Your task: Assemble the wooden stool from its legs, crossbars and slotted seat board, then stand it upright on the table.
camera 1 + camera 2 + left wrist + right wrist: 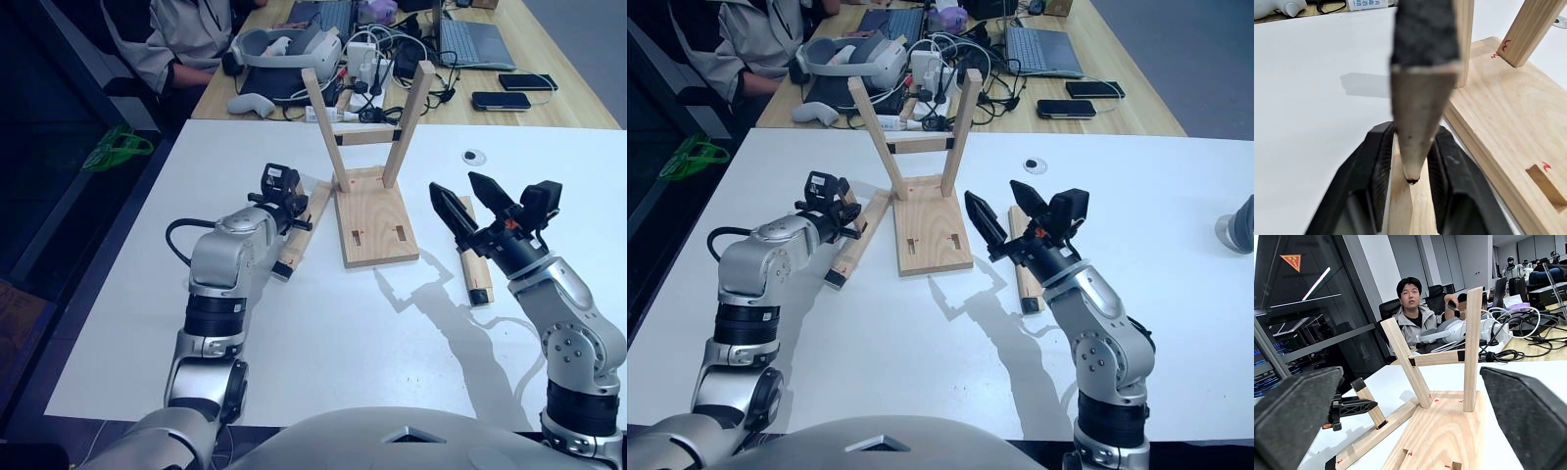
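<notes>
The slotted seat board [375,230] lies flat on the white table [294,352]. Two legs [323,127] [409,122] stand up from its far end, joined by a crossbar [367,135]. Left of the board, my left gripper [294,211] is shut on a short wooden crossbar [1422,98] whose black-capped end tilts upward. Its fingers [1376,166] press both sides of it, and another wooden piece [299,235] lies on the table beneath. Right of the board, my right gripper [455,182] is held open well above a loose leg [473,269] lying on the table. Both its pads [1298,411] face the half-built stool.
A wooden desk [549,103] behind the table carries a headset [284,49], laptops, cables and phones, with a person seated at it. A small round disc [475,156] lies on the far right of the table, and a grey object [1239,223] stands at its right edge.
</notes>
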Robot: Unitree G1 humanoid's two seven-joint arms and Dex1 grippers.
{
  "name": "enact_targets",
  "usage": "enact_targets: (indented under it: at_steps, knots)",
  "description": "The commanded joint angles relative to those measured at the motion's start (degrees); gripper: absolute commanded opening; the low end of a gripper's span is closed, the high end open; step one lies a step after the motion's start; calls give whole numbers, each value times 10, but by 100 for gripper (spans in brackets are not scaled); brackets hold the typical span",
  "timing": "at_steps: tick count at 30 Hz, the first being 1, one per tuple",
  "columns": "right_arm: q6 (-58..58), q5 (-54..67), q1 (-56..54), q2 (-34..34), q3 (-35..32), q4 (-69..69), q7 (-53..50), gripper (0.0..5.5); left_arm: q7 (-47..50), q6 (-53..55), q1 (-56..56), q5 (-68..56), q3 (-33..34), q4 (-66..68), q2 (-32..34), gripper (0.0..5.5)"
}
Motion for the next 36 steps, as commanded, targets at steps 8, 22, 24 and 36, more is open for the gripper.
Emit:
enact_targets:
  at_steps: [8, 22, 24, 36]
  knots:
    - [-10, -11, -11, 2, 7, 12, 1, 540, 33, 14, -93, -1, 37, -43, -5, 190]
    - [-17, -16, -15, 3, 14, 20, 0, 540, 73, -51, -168, 7, 63, 40, -42, 190]
    - [-17, -17, -21, 3, 15, 24, 1, 540, 81, -74, -177, 8, 69, 68, -47, 190]
    - [-18, -20, -28, 2, 18, 32, 3, 540, 91, -88, -79, 18, 35, 135, -99, 190]
